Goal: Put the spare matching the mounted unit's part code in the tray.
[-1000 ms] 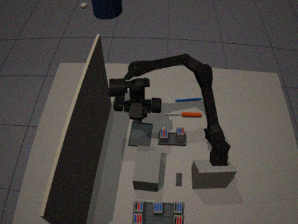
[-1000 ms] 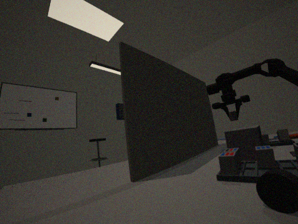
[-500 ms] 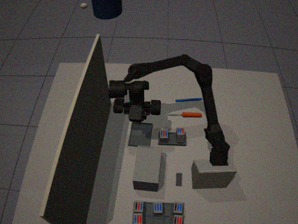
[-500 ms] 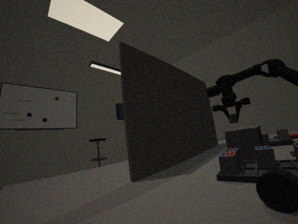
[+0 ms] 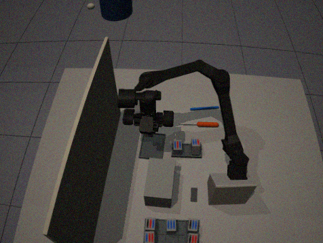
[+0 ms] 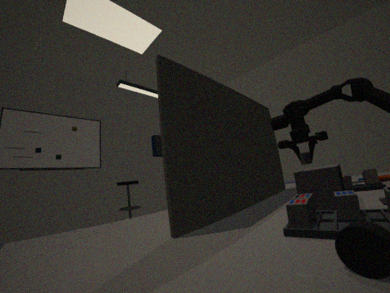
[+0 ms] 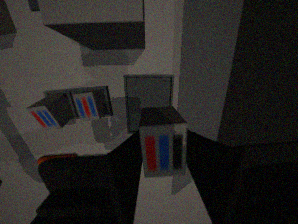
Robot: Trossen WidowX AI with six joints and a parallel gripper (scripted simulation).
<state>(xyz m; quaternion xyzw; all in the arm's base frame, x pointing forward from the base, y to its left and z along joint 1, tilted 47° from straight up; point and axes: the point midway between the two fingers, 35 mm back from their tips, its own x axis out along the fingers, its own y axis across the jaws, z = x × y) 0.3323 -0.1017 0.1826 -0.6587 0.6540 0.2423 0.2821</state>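
My gripper (image 5: 148, 131) (image 6: 306, 160) (image 7: 159, 131) is shut on a grey unit whose face shows red, blue and black stripes in the wrist view. It holds the unit above the table, close to the flat grey tray (image 5: 146, 150) (image 7: 149, 91). In the wrist view the unit overlaps the tray's near part. A small rack (image 5: 186, 154) beside the tray bears a blue-red-blue unit (image 5: 178, 145) (image 7: 85, 106) and a red-blue-blue unit (image 5: 196, 143) (image 7: 44, 117). Several striped units stand in a larger rack (image 6: 310, 232) at the front. I cannot tell which unit is the mounted one.
A tall dark panel (image 5: 85, 146) (image 6: 217, 151) stands left of the gripper. A grey block (image 5: 160, 176) (image 6: 317, 180) stands just in front of the tray. An orange screwdriver (image 5: 207, 124), a blue stick (image 5: 204, 108) and a small dark block (image 5: 193, 194) lie on the table.
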